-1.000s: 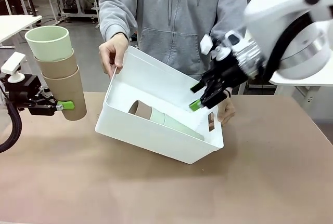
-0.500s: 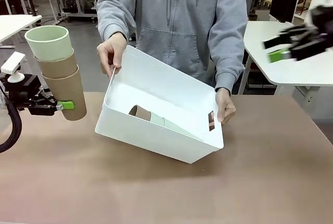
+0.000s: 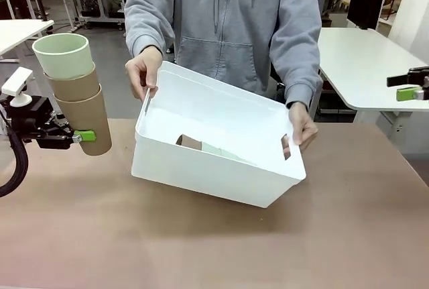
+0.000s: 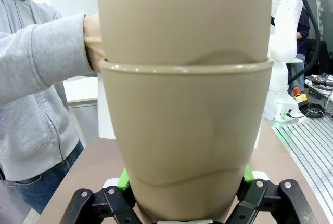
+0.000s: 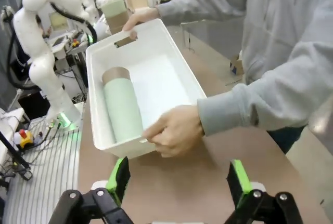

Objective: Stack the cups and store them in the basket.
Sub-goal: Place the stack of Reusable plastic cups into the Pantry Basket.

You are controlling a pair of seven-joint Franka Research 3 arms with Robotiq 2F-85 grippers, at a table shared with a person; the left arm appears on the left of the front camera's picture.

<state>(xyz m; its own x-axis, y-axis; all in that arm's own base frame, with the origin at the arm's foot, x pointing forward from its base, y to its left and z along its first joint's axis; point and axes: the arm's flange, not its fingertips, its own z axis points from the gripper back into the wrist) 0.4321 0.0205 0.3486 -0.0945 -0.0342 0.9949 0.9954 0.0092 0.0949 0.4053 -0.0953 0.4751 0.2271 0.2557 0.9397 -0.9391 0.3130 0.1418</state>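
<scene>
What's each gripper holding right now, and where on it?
The left gripper is shut on the stack of cups, its jaws clamping the bottom tan cup near its base. The right gripper is open and holds nothing.

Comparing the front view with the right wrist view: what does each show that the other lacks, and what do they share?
Front only: the left gripper shut on an upright stack of cups, mint on top of two tan ones. Right wrist only: the full length of the mint cup lying in the basket. Shared: the person's hands holding the white basket at both ends.
</scene>
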